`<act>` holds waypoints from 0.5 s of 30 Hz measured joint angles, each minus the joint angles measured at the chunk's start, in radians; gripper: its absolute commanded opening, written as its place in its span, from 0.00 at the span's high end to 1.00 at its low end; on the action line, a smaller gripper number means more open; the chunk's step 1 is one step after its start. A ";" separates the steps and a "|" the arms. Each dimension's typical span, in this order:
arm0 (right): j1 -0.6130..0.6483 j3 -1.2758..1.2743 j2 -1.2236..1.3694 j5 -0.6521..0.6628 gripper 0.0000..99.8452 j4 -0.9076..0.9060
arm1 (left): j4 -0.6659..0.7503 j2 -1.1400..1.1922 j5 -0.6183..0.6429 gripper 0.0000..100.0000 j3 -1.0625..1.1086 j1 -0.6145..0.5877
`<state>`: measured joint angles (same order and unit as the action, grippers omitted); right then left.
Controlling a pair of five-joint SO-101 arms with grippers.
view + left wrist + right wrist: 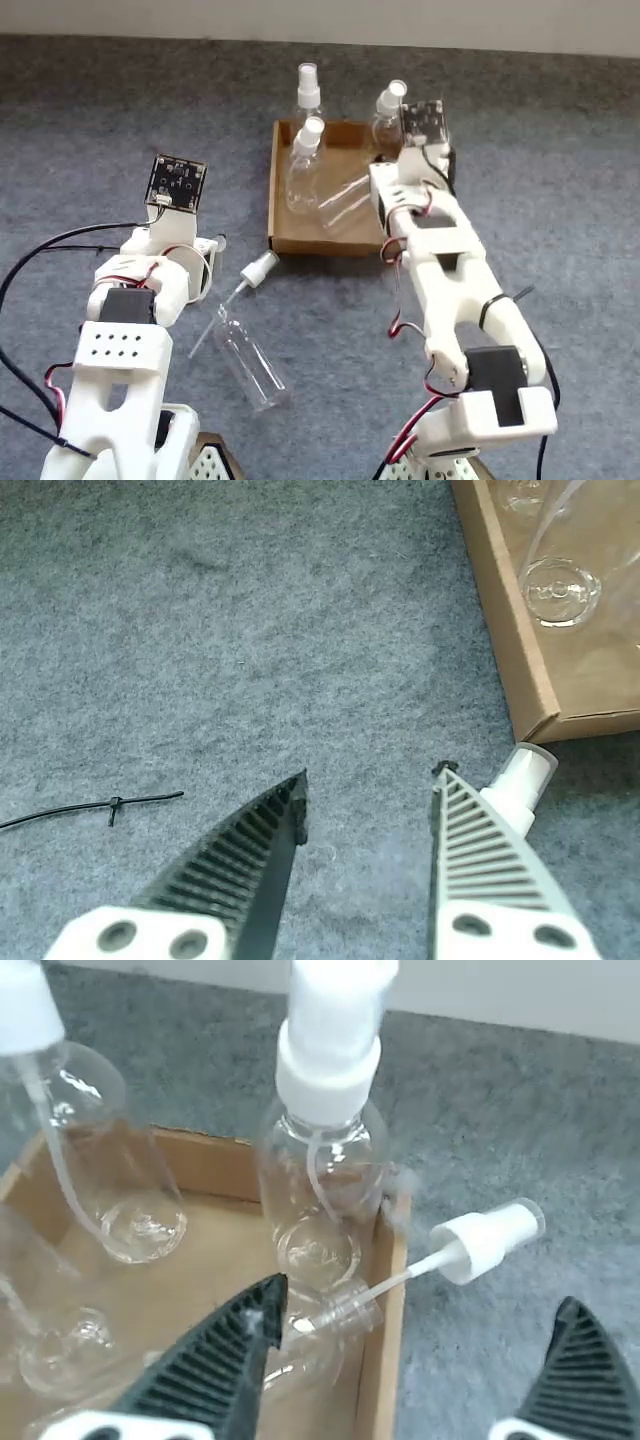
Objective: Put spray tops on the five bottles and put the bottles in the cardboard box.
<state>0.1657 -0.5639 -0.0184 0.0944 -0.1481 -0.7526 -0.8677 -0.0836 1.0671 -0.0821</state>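
Left wrist view shows the left hand [372, 776] partly open just over the grey-carpeted bench [250, 630]. A loose spray top [525, 780] sits just beside one finger, near a corner of the cardboard box [510, 640]. In the high view, an uncapped bottle [252, 360] lies on the bench by that top. The right hand [420, 1305], spread wide, hovers over the box's rim. There a capped bottle [320, 1180] stands upright, and another spray top [490, 1232] juts across the rim from a lying bottle [335, 1312].
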 measured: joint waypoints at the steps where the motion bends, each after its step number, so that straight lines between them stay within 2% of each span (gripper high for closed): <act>1: 0.000 0.035 -0.006 -0.006 0.66 -0.074 | 0.000 0.000 0.000 0.80 0.000 0.000; 5: 0.009 0.184 -0.012 -0.098 0.66 -0.354 | 0.000 0.000 0.000 0.80 0.000 0.000; 8: 0.037 0.270 -0.012 -0.187 0.66 -0.499 | 0.000 0.000 0.000 0.80 0.000 0.000; 15: 0.092 0.292 -0.012 -0.419 0.66 -0.548 | 0.000 0.000 0.000 0.80 0.000 0.000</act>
<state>0.2578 -0.2723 -0.0307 -0.3245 -0.6958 -0.7526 -0.8677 -0.0836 1.0671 -0.0821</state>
